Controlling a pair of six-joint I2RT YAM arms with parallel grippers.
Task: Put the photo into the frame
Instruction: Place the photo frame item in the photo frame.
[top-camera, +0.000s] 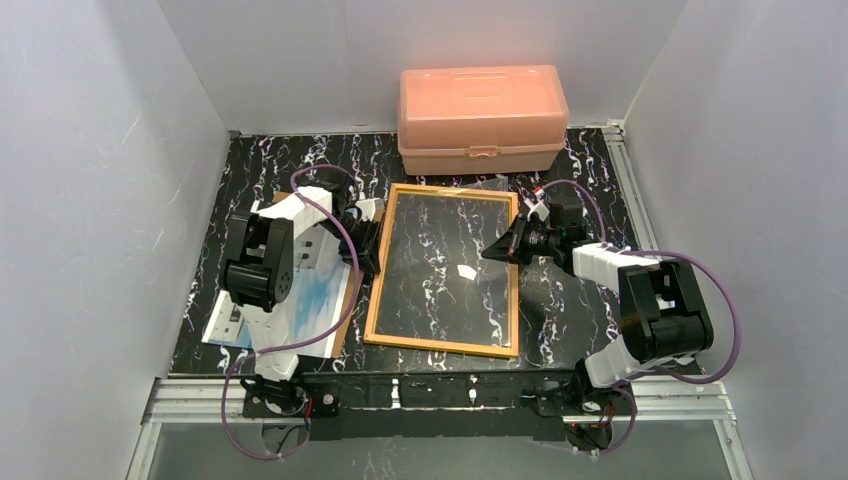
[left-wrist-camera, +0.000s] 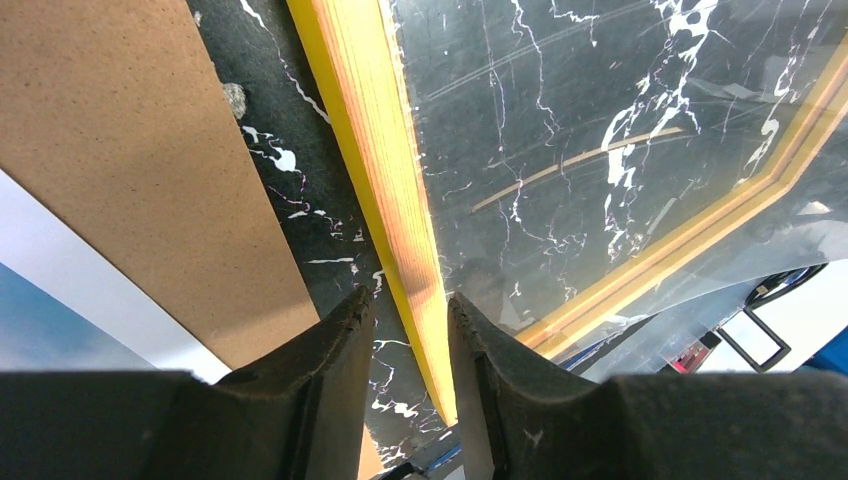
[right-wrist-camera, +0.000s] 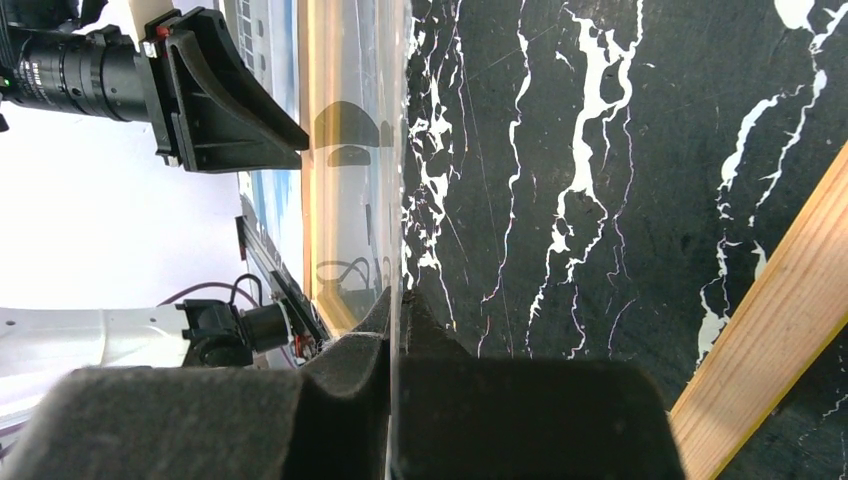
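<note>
The frame (top-camera: 440, 346), yellow-orange, lies flat mid-table with marble showing through its opening. My left gripper (top-camera: 366, 252) is at its left rail. In the left wrist view the jaws (left-wrist-camera: 410, 300) straddle that rail (left-wrist-camera: 385, 150): the right finger touches it and a gap shows at the left finger. My right gripper (top-camera: 488, 252) is shut on the clear pane (right-wrist-camera: 355, 200), seen edge-on between its fingertips (right-wrist-camera: 400, 295) and tilted up above the frame. The photo (top-camera: 305, 295), blue sky with cloud, lies left of the frame under my left arm, and its white-edged corner (left-wrist-camera: 40, 320) shows in the left wrist view.
A brown backing board (left-wrist-camera: 130, 150) lies under the photo, showing between it and the frame's left rail. A salmon-pink plastic box (top-camera: 482, 115) stands at the back, just behind the frame. White walls close in the left, right and back sides.
</note>
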